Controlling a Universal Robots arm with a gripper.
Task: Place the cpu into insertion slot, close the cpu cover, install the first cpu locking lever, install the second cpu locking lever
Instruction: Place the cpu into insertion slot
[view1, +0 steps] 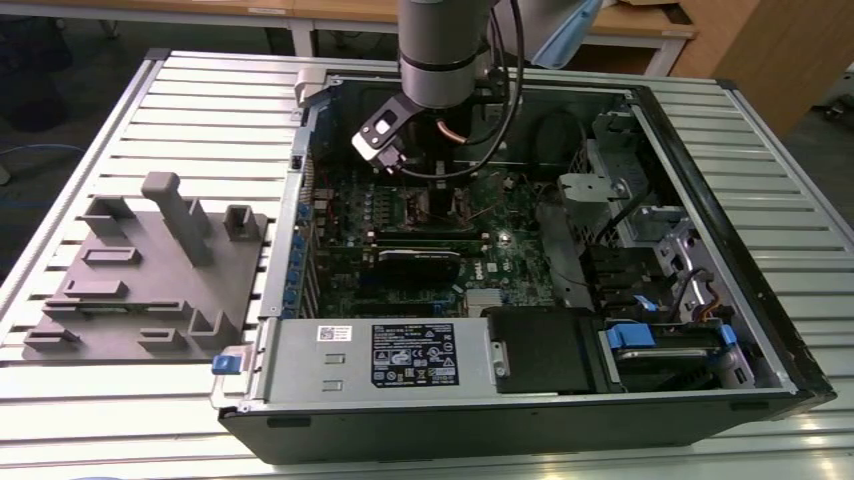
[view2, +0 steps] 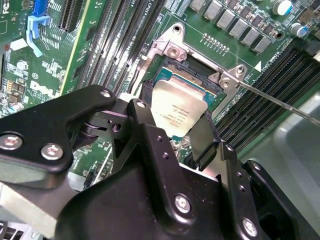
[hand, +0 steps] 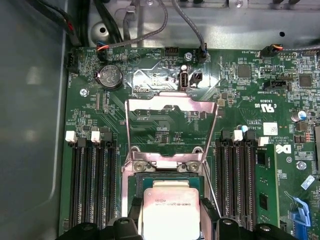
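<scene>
On the desk (view1: 214, 90) an open computer case (view1: 534, 425) is laid, the green board (hand: 150, 65) is exposed inside it, and the pincer (view2: 175, 125) is seen there beside the flipped-up cover (hand: 172, 103), above the socket (view2: 184, 71), pinching the chip (hand: 170, 212) by two edges.

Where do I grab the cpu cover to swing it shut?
Likely grip the cpu cover by its free crossbar, the edge opposite its hinge at the insertion slot, approached from above: it stands tilted open, so that thin bar is exposed on both faces.
</scene>
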